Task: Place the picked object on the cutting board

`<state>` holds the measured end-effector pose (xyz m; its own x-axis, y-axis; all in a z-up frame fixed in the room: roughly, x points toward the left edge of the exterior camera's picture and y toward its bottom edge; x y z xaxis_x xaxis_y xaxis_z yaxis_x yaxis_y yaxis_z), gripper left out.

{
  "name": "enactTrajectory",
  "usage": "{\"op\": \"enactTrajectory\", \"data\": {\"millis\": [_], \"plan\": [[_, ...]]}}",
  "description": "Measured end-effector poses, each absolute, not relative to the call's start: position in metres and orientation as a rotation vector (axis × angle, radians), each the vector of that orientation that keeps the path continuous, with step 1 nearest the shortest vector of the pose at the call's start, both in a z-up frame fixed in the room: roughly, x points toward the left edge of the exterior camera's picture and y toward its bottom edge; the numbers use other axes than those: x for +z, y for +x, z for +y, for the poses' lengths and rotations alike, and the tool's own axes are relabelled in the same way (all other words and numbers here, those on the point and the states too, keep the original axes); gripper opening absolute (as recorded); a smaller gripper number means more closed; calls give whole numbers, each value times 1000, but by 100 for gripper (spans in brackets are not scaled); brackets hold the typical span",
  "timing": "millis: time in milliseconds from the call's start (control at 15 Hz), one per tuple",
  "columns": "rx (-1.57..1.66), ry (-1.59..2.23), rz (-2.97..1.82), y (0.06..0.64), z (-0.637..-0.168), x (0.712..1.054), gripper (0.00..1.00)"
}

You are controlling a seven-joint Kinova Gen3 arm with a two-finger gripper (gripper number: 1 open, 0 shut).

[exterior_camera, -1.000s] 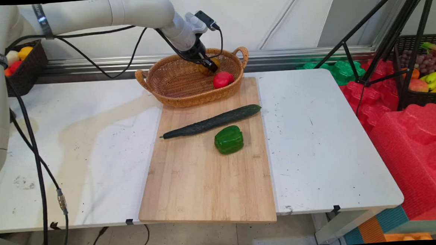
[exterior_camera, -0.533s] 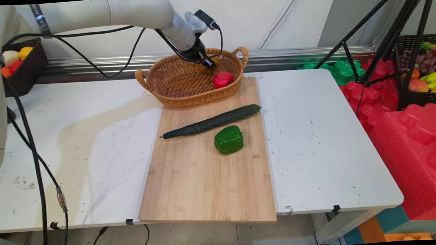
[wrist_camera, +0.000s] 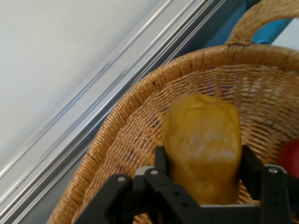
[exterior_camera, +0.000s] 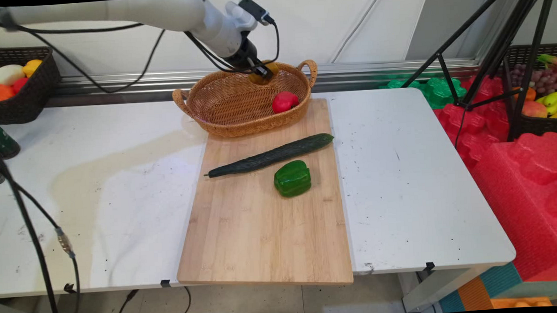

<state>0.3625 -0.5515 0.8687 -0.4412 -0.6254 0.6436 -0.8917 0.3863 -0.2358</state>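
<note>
now that i've lifted a bit vs a sec ago, my gripper [wrist_camera: 203, 182] sits higher over the wicker basket [exterior_camera: 219, 109], fingers [wrist_camera: 161, 161] pinching a yellow-brown veg [wrist_camera: 202, 142] w/ it clear of the basket floor, near the back rim. red pepper [exterior_camera: 284, 101] lies in the basket just beside. cucumber [exterior_camera: 269, 156] & green pepper [exterior_camera: 292, 178] on the cutting board [exterior_camera: 258, 234], well apart from me. basket rim + handle [exterior_camera: 308, 69] are closest obstacles.
</note>
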Motion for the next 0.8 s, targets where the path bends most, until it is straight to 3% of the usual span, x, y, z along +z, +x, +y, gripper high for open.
{"op": "enactTrajectory", "data": {"millis": [800], "plan": [[722,1159,-2186,341,-383,940,0]]}}
